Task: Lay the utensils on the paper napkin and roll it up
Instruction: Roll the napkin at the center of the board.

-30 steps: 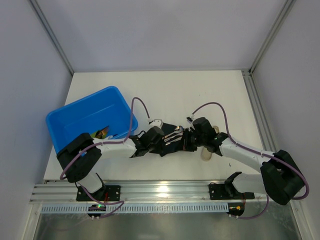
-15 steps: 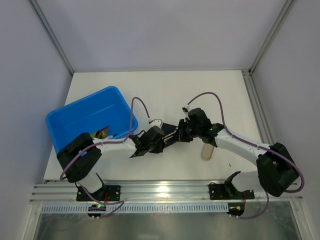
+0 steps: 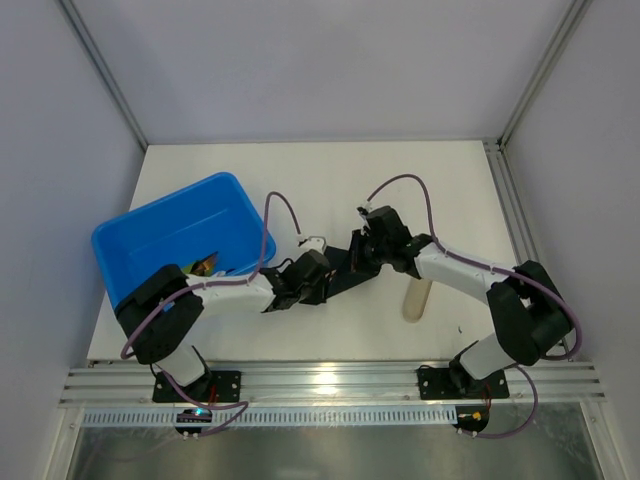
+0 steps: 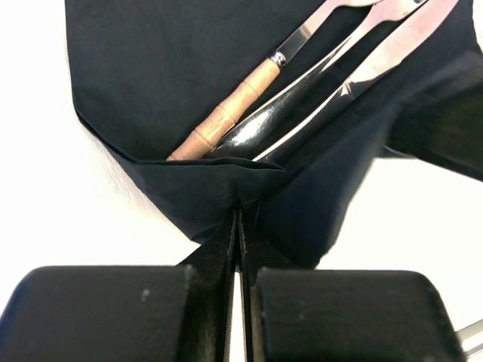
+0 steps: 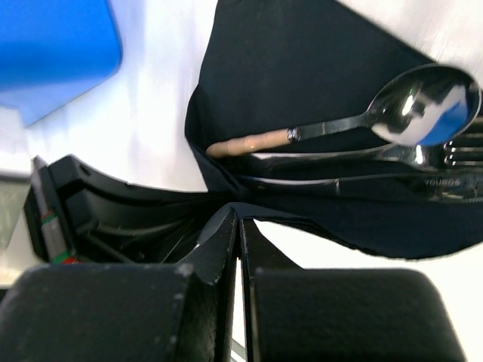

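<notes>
Paper napkin (image 4: 166, 75) lies mid-worktop (image 3: 330, 180), with the blue tub (image 3: 170, 240) at its 9 o'clock and the beige cylinder (image 3: 415, 300) at its 4 o'clock. Utensils (image 4: 230, 105) are bunched side by side on the napkin, handles toward the folded corner, probably so the fold pockets them. Left end effector (image 4: 239, 226) is clenched on that folded napkin corner. Right end effector (image 5: 238, 226) is clenched on the napkin edge beside it. The double pinch probably keeps the paper taut for rolling. Roll only just started.
</notes>
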You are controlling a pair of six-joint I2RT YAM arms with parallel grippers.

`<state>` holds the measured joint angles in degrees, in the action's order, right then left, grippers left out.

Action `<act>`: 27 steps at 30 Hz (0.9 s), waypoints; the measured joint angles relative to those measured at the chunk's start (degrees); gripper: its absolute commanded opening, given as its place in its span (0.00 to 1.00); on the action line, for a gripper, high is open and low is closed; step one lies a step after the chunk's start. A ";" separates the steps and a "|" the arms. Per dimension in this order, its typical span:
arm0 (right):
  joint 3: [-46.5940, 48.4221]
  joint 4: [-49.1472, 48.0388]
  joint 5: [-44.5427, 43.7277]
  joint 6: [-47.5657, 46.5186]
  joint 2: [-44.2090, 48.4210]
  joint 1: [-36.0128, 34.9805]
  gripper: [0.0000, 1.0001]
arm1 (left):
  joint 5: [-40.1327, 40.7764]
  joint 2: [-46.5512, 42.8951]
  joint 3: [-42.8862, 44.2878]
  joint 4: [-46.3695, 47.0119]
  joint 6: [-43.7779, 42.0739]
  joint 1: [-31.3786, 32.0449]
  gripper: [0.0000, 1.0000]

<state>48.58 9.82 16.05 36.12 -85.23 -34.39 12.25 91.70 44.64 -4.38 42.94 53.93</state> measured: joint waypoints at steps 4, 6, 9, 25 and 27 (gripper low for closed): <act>1.05 -1.03 0.02 -0.42 -2.82 0.52 0.04 | 0.72 0.20 1.14 -1.22 -0.28 0.00 0.00; 1.05 -1.27 0.11 -0.52 -3.69 0.79 0.03 | 1.38 0.20 1.62 -1.90 -0.59 0.00 0.00; 1.05 -1.36 0.15 -0.68 -4.17 0.92 0.04 | 2.56 0.20 2.75 -3.30 -1.53 0.00 0.00; 4.07 -0.92 0.33 -1.55 -4.35 0.94 0.03 | 4.72 2.05 6.25 -5.95 -4.72 -2.25 0.00; 5.03 -0.90 0.35 -1.57 -4.85 0.94 0.04 | 4.70 2.78 6.25 -5.88 -5.05 -2.40 0.00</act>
<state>53.60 8.93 16.40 34.54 -90.08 -33.45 16.95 94.48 50.89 -10.26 37.89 51.53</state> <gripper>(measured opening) 0.038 0.002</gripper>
